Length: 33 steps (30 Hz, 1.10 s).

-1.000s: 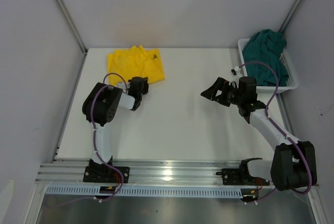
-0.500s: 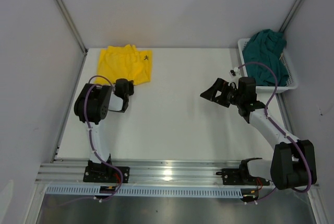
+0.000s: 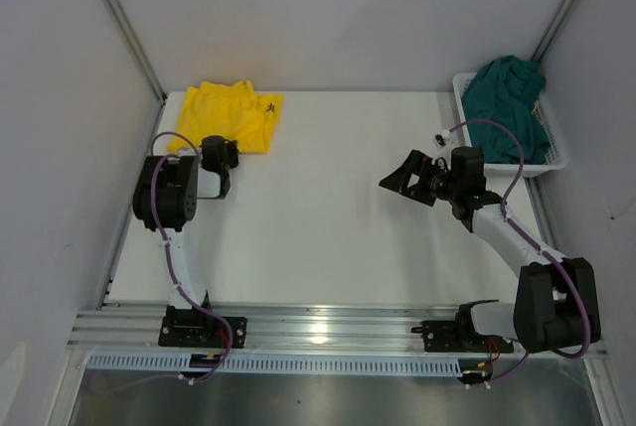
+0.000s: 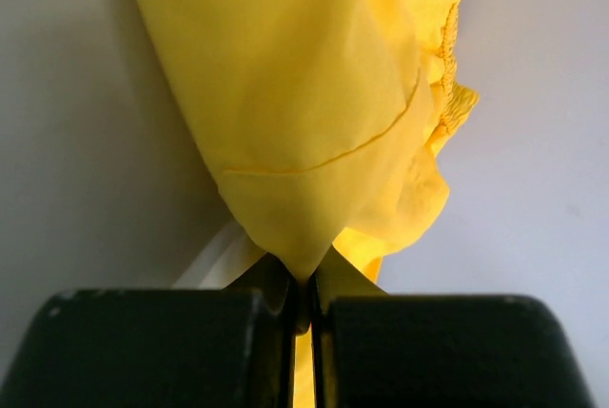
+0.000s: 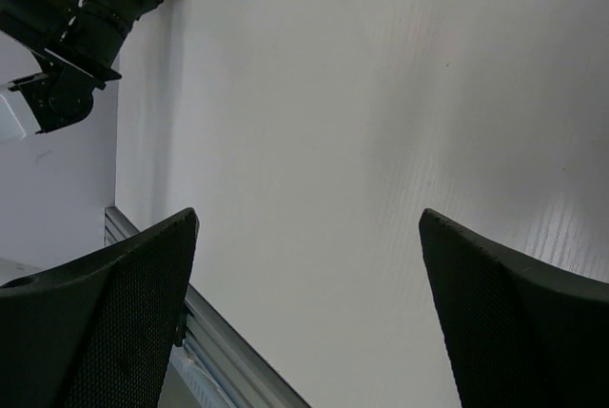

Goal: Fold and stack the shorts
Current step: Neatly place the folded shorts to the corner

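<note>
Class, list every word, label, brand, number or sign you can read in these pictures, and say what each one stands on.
Small dark logo on the yellow shorts: too small to read in the top view, and it does not show in the left wrist view.
Nothing else: no readable text on the teal shorts, the white mesh basket or the arms.

table: plain white top (image 3: 338,227), matte, fills the middle
walls: pale grey panels, back wall (image 3: 338,19) at 12, side panels at 9 and 3
posts: metal corner strips (image 3: 121,24) at 11 and 1
rail: shiny aluminium rail (image 3: 328,325) at 6, bit of glare
light: soft, pretty even
</note>
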{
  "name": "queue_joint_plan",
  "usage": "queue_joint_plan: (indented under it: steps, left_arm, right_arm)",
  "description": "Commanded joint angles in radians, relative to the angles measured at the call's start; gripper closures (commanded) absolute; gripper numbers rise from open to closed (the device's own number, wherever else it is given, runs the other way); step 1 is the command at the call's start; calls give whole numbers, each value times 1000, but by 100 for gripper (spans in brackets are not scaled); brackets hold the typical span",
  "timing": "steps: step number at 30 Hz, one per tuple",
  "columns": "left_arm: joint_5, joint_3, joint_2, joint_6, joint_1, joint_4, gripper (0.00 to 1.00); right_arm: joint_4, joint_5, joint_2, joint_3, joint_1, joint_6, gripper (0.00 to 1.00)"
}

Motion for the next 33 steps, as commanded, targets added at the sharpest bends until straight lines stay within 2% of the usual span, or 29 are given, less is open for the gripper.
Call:
queue_joint_plan:
  steps: [1,7,11,18,33]
  left_arm:
    - [33,75,18,89,54,-28,100]
    - [44,134,14,132,76,-106,100]
    - [35,239,12,212,53,-272,100]
    - [61,268,27,239,92,-322,100]
    - [90,246,47,242,200,-292,100]
  right_arm:
    - [50,-25,17,10,8,9,1]
    - [58,-27,37,8,8,7,0]
    - [64,-24,46,8,8,10,1]
    - [70,-36,60,16,10,24,1]
    - [86,-33,98,42,34,47,1]
